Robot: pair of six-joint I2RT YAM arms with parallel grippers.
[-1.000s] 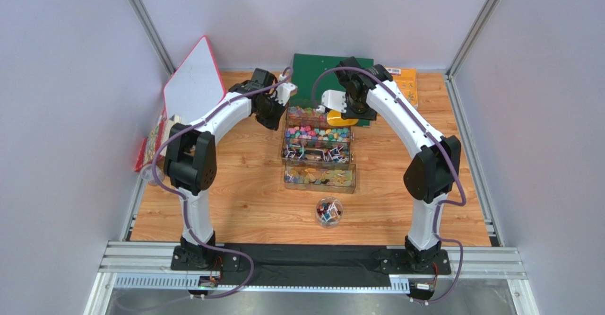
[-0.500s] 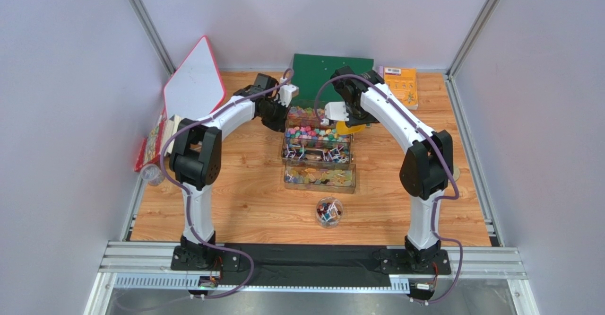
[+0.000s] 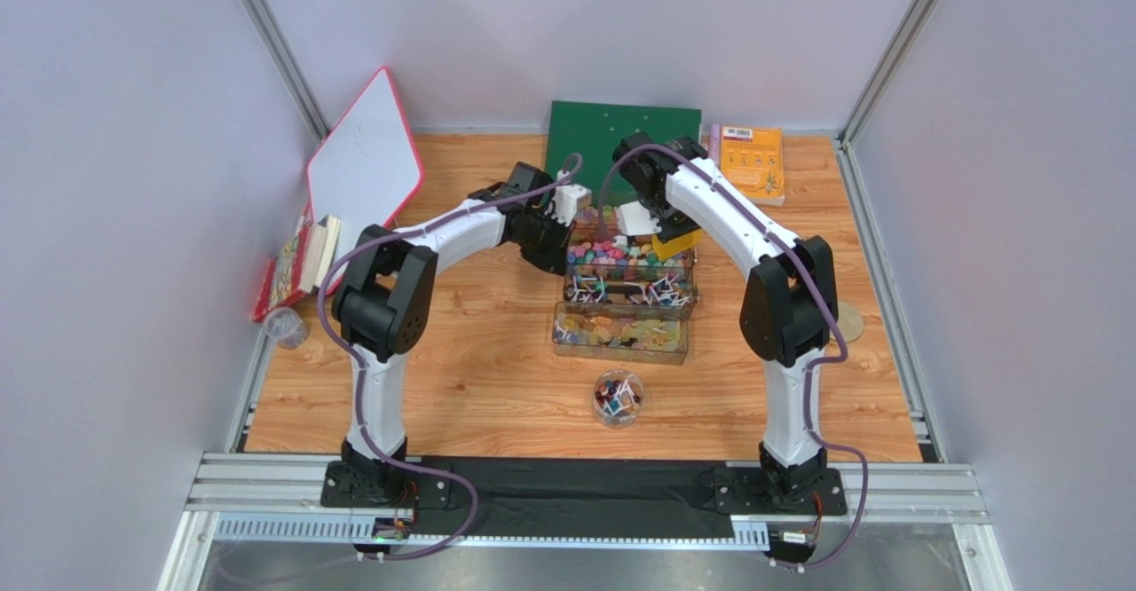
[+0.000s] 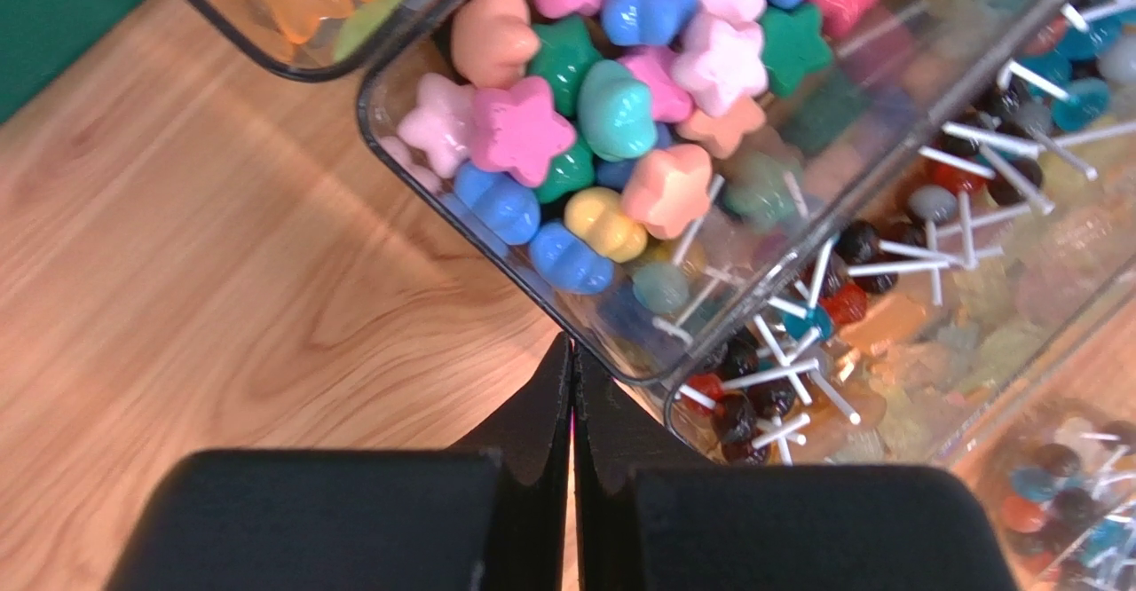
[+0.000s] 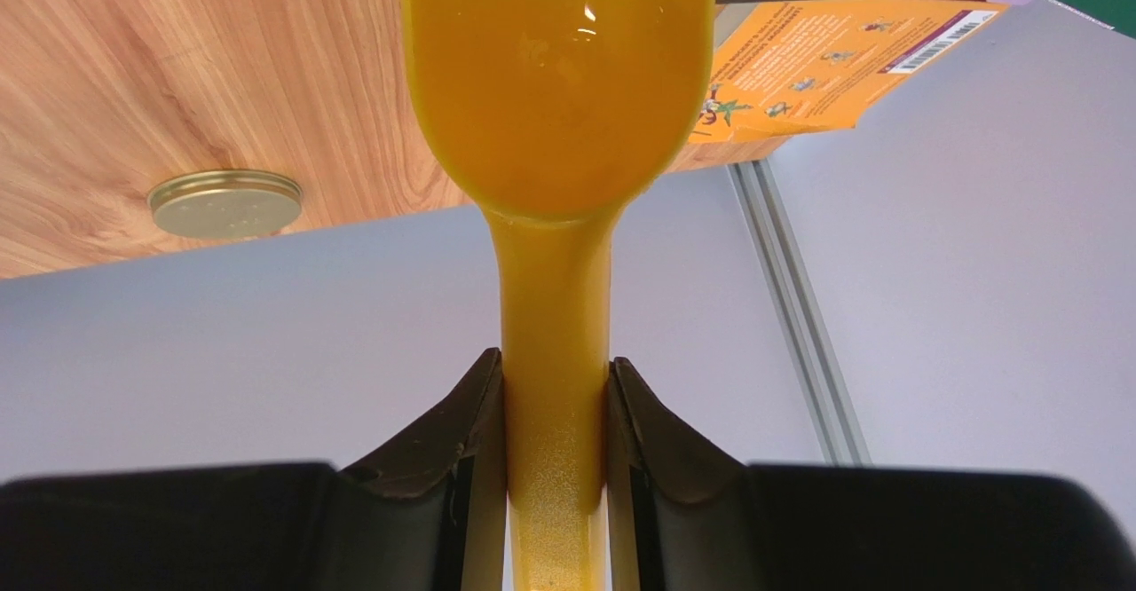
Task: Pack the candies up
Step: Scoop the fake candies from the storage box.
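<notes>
The candies [image 4: 600, 99] are small pink, blue, green and orange star and shell shapes filling a clear box [image 4: 400, 152]; from above the candies [image 3: 616, 256] lie in the second row of a block of clear boxes [image 3: 688, 301]. My left gripper [image 4: 574, 352] is shut with nothing in it, its tips against that box's near wall; in the top view the left gripper [image 3: 560, 248] sits at the block's left side. My right gripper [image 5: 556, 392] is shut on the handle of a yellow scoop [image 5: 560, 72]. The right gripper [image 3: 656, 234] holds the scoop [image 3: 676, 238] over the block's back right corner.
Other boxes hold lollipops [image 4: 787, 352] and gummies [image 3: 620, 334]. A glass jar [image 3: 618, 398] with lollipops stands in front. A gold lid [image 5: 223, 202] lies right of the right arm. A green board [image 3: 624, 132], an orange booklet [image 3: 751, 159] and a red-rimmed whiteboard [image 3: 363, 165] are at the back.
My left gripper has moved right, and the block of boxes has shifted right with it. The right gripper and scoop have moved slightly right and nearer.
</notes>
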